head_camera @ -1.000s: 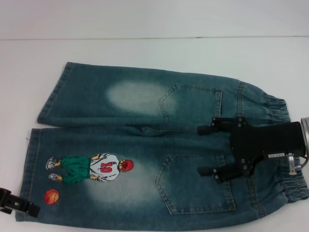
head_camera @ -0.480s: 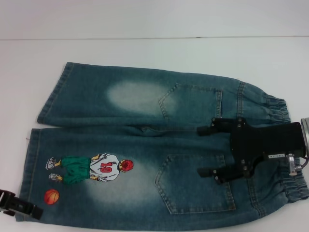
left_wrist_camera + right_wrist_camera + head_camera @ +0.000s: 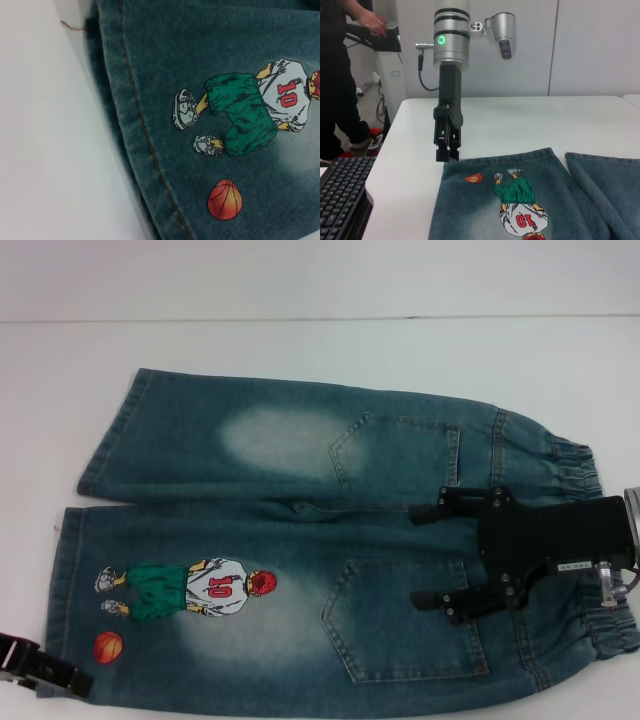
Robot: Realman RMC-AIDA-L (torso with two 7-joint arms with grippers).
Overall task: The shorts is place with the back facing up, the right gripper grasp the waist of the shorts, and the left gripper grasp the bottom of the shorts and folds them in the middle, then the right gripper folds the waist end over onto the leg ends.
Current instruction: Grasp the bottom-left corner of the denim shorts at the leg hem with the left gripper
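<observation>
The shorts (image 3: 280,540) lie flat on the white table (image 3: 320,350) with both back pockets up. The ruffled waist (image 3: 575,465) points right and the leg hems (image 3: 65,570) point left. My right gripper (image 3: 415,555) is open over the nearer back pocket (image 3: 400,620), just inward of the waist, with one finger along the centre seam. My left gripper (image 3: 45,677) is at the near left corner of the shorts, beside the basketball print (image 3: 108,646). In the right wrist view the left gripper (image 3: 447,156) hangs just above that hem corner. The hem (image 3: 145,135) and the number 10 print (image 3: 250,110) fill the left wrist view.
A keyboard (image 3: 342,195) lies off the table's left end, and a person (image 3: 340,75) stands beyond it. A loose thread (image 3: 72,25) sticks out at the hem. The far table edge (image 3: 320,318) runs behind the shorts.
My left gripper has crept slightly nearer and rightward along the hem corner. My right gripper has drifted a few pixels nearer. The shorts have not moved, except that the near left hem corner has shifted slightly rightward.
</observation>
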